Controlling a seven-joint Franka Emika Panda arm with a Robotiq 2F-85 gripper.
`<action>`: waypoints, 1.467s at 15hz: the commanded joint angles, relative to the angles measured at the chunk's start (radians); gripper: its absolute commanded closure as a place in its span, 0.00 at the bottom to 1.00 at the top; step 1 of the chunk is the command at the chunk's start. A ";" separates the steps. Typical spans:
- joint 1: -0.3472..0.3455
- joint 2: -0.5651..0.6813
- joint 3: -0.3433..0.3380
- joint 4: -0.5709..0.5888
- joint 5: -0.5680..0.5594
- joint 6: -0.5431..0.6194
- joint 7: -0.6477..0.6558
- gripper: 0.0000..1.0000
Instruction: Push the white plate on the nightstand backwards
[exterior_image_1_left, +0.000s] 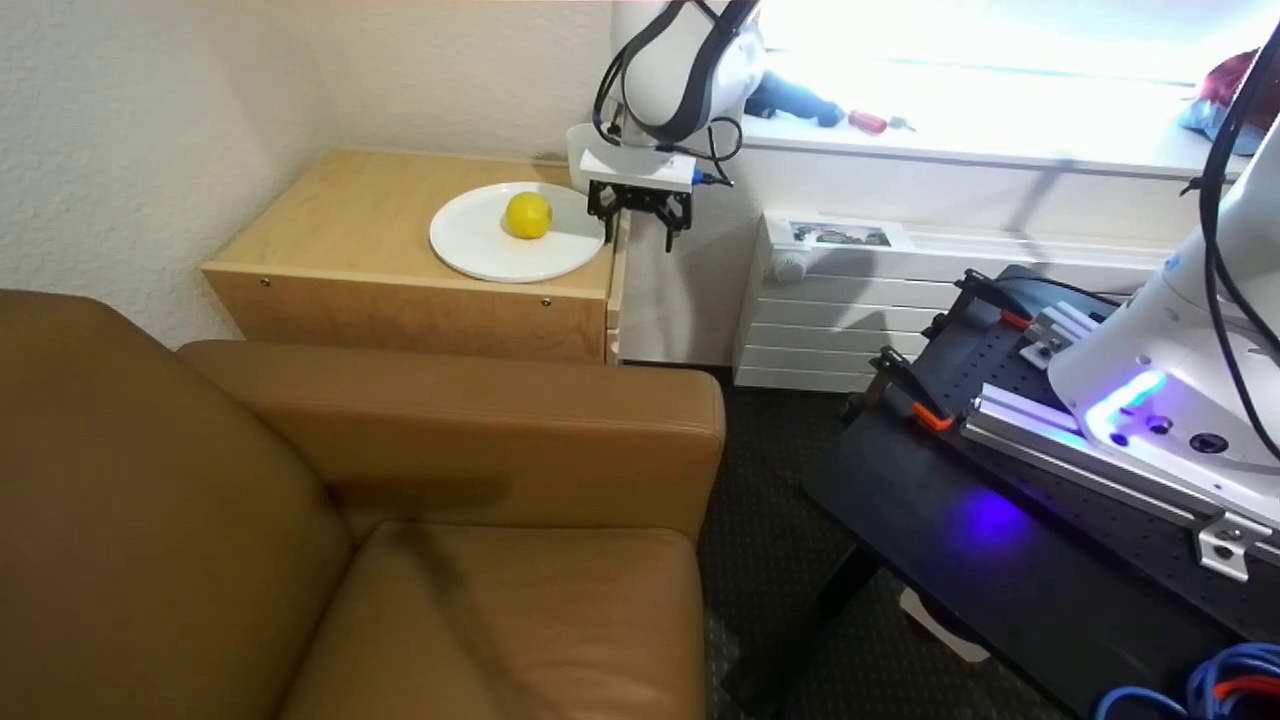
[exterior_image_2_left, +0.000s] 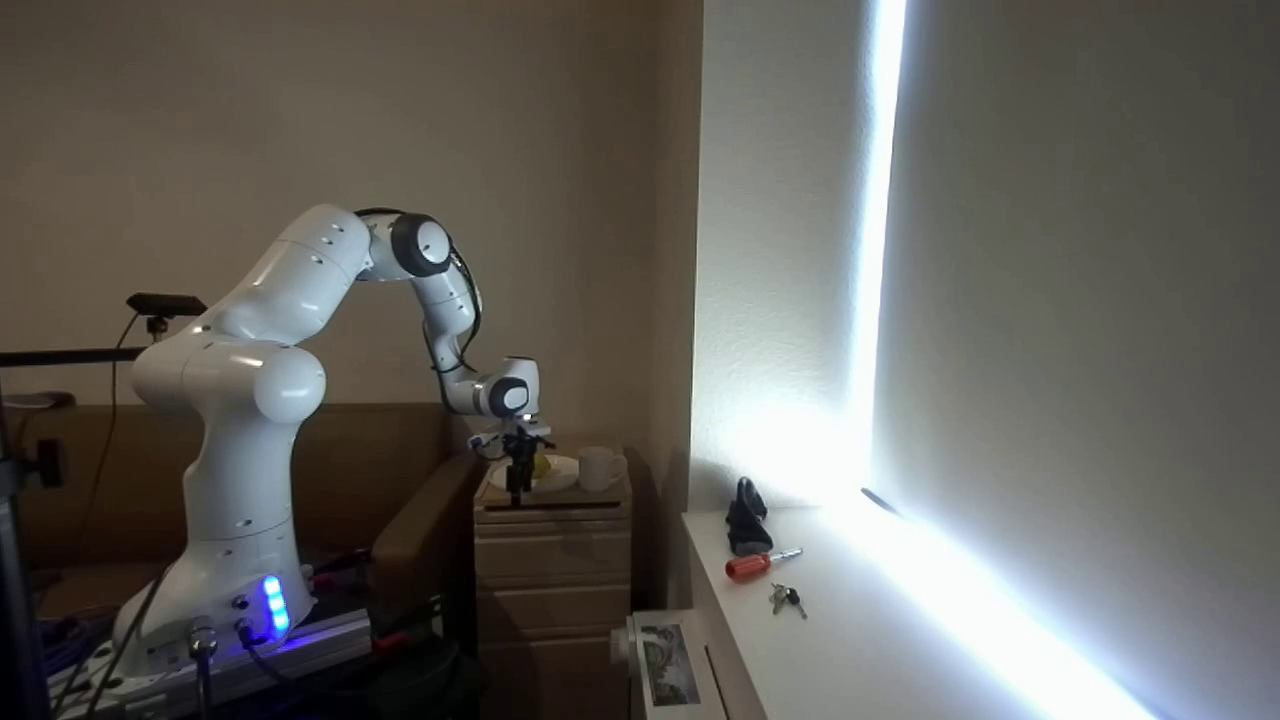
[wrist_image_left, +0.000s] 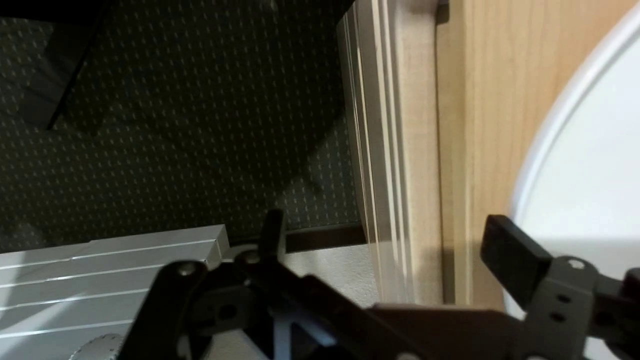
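Observation:
A white plate (exterior_image_1_left: 520, 262) lies flat on the light wooden nightstand (exterior_image_1_left: 350, 205), with a yellow round fruit (exterior_image_1_left: 528, 215) on it. The plate also shows in an exterior view (exterior_image_2_left: 562, 476) and at the right of the wrist view (wrist_image_left: 595, 190). My gripper (exterior_image_1_left: 640, 238) is open and empty at the nightstand's drawer-side edge. In the wrist view (wrist_image_left: 387, 225) one finger overlaps the plate's rim and the other is out past the nightstand's edge, above the floor. I cannot tell whether the finger touches the plate.
A white mug (exterior_image_2_left: 597, 469) stands on the nightstand beside the plate, partly hidden behind the gripper in an exterior view (exterior_image_1_left: 576, 160). A brown sofa (exterior_image_1_left: 450, 400) adjoins the nightstand. A radiator (exterior_image_1_left: 830, 310) and a windowsill with a red screwdriver (exterior_image_2_left: 750, 567) and keys (exterior_image_2_left: 788, 598) are nearby.

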 joint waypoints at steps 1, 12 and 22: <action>-0.002 0.034 0.009 0.041 -0.006 0.008 -0.004 0.00; -0.061 0.099 0.085 0.099 0.088 0.154 -0.044 0.00; -0.080 0.120 0.104 0.115 0.133 0.230 -0.084 0.00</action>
